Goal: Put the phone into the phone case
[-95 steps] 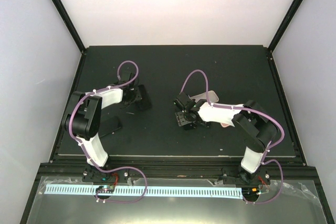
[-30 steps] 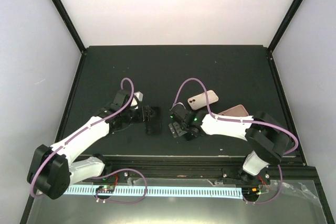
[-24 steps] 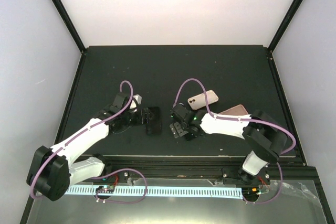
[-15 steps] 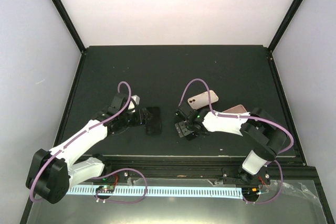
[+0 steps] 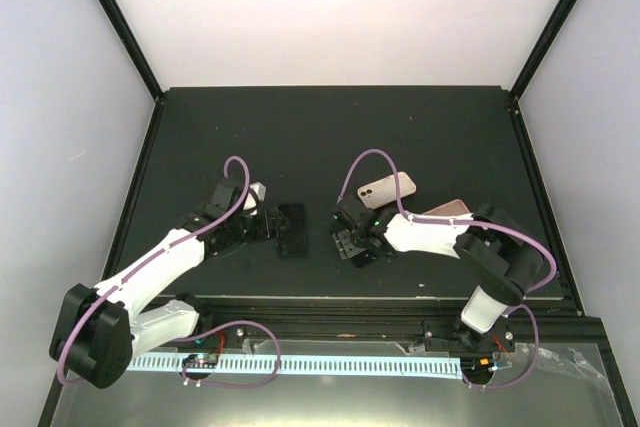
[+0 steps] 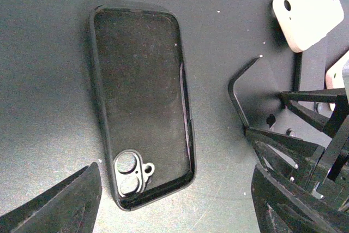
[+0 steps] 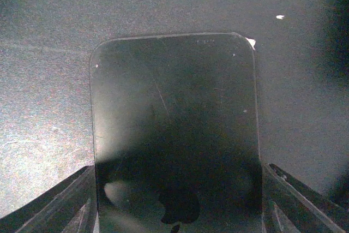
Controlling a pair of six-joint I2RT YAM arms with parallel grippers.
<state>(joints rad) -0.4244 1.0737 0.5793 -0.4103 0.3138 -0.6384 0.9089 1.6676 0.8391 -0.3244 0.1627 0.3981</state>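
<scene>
- The right gripper (image 7: 178, 166) hangs low over a flat black glass phone (image 7: 174, 113). It has one finger (image 7: 54, 205) on each side of the phone's near end.
- These fingers are apart. I cannot tell if they squeeze the phone.
- The phone's long side runs straight out in front of this gripper.
- The left gripper (image 6: 177, 167) has its fingers wide apart and holds nothing.
- A black bendy phone case (image 6: 142, 96) lies open side up on the dark table (image 5: 330, 127), just in front of the left gripper. Its camera-hole end is closest to that gripper.
- From the right gripper, the case is near and off to the left.
- I think the phone must go that way, long side along long side.
</scene>
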